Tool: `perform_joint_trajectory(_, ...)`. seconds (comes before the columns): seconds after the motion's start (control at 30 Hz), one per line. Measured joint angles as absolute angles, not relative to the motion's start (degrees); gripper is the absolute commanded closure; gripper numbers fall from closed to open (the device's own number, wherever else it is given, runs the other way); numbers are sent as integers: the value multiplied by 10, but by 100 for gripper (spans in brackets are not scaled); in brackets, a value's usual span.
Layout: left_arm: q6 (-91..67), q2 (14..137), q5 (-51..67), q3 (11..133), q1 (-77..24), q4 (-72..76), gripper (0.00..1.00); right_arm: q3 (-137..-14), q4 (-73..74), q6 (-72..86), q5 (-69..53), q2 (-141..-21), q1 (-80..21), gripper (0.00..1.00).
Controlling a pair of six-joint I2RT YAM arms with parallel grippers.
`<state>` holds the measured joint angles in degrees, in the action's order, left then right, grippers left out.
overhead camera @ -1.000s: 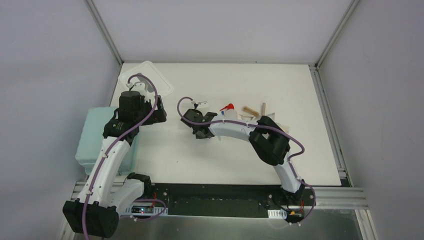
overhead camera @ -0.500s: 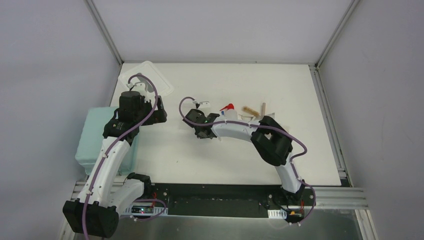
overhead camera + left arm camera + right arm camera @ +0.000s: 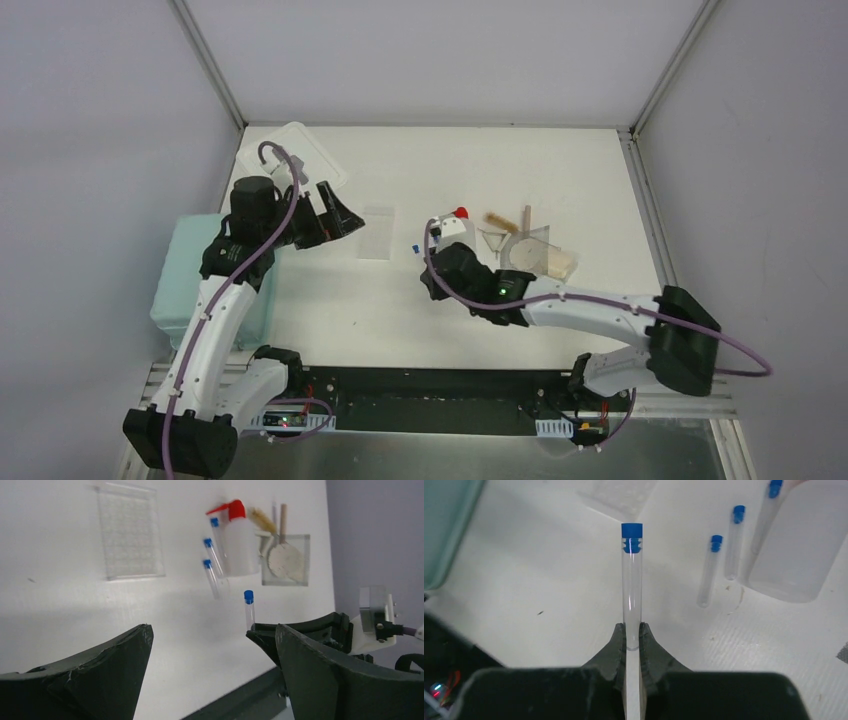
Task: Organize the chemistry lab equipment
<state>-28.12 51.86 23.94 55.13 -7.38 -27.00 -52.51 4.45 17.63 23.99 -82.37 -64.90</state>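
White tabletop (image 3: 560, 170); right hand (image 3: 633, 630) pinching clear blue-capped tube (image 3: 632, 580) at base; left hand (image 3: 214, 629) spread.

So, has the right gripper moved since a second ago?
Yes. The right gripper, shut on a tube, has pulled back off the rack toward the near edge, ending beside the bottle.

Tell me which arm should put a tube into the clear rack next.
Left. The right gripper is shut on an upright blue-capped tube, while the left gripper hangs open and empty near the clear tube rack.
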Motion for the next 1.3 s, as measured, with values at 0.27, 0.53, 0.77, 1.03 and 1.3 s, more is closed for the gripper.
perform_joint_trajectory(0.27, -358, 589, 397, 559, -97, -259, 3, -462, -55, 141, 141, -691, -682, 100)
perform_joint_trajectory(0.53, -380, 664, 521, 577, -143, -253, 17, -462, -69, 123, 110, -687, -705, 100)
perform_joint_trajectory(0.77, -386, 677, 571, 576, -143, -253, 43, -462, -71, 118, 111, -687, -710, 100)
perform_joint_trajectory(1.03, -387, 677, 586, 572, -143, -252, 50, -462, -75, 117, 111, -687, -711, 100)
perform_joint_trajectory(1.3, -384, 685, 594, 562, -146, -251, 59, -462, -76, 117, 114, -688, -711, 100)
